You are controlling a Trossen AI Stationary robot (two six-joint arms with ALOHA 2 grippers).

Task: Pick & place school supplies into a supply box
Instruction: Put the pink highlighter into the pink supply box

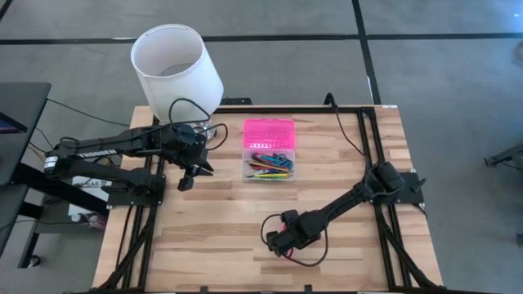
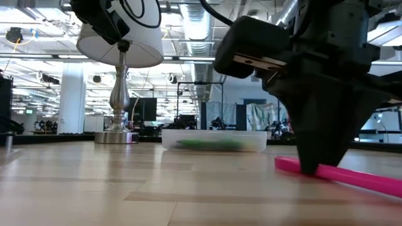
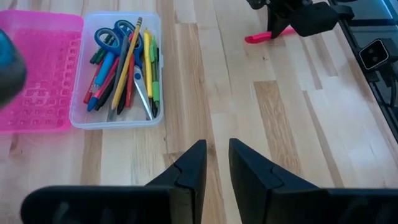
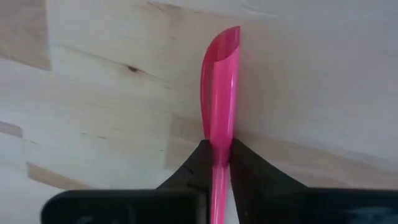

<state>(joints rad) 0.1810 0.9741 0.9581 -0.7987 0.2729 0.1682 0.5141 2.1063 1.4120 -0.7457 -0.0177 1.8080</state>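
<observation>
A pink pen (image 4: 221,81) lies on the wooden table near its front edge, with my right gripper (image 4: 216,158) shut on it; the low view shows the pink pen (image 2: 352,177) running out from under my right gripper (image 2: 311,168). The supply box stands at the table's middle far side, its clear base (image 1: 270,163) holding several pens, pencils and blue-handled scissors (image 3: 112,37), its pink lid (image 1: 268,132) lying open behind it. My left gripper (image 3: 216,162) hovers left of the box, narrowly open, with nothing between its fingers. My right gripper pinches the pink pen's shaft (image 4: 219,144) between its two fingers, close to one end (image 2: 281,162). The fingers come from above, pointing down, and lie across the pen. The pen lies flat on the table, its longer part reaching away from the fingers.
A lamp with a white shade (image 1: 176,69) stands at the table's far left corner, its metal base (image 2: 117,135) on the wood. Black cables (image 1: 298,257) loop around my right arm. Bare wood (image 1: 221,229) spreads between the box and the front edge.
</observation>
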